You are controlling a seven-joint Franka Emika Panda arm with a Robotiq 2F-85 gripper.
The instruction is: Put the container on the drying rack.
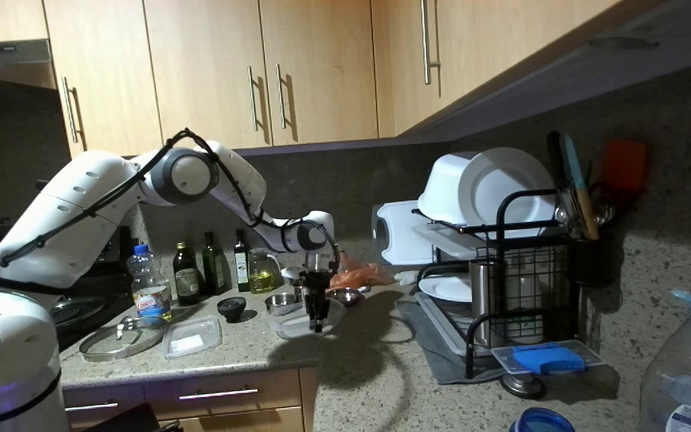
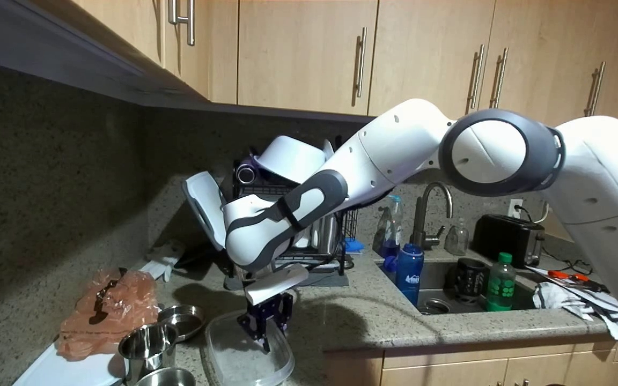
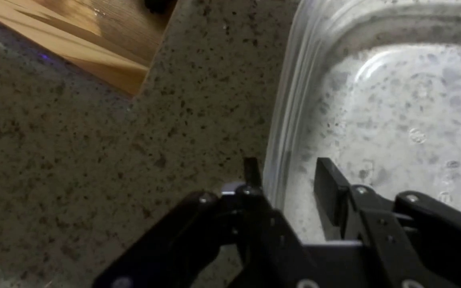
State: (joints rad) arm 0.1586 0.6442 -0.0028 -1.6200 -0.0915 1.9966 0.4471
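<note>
Between the parted tips of the claw, one wall of the clear container

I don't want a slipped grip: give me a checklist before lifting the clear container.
1. Gripper open: ok, fingers apart.
2. Container empty: ok, nothing shows inside.
3. Its wall between the fingers: ok, one inside, one outside.
4. Wall clamped: not ok, inside finger stands clear of it.
5. Finger depth on wall: cannot tell.
6. Drying rack space: cannot tell; a white plate and white tub fill part of its top.
</note>
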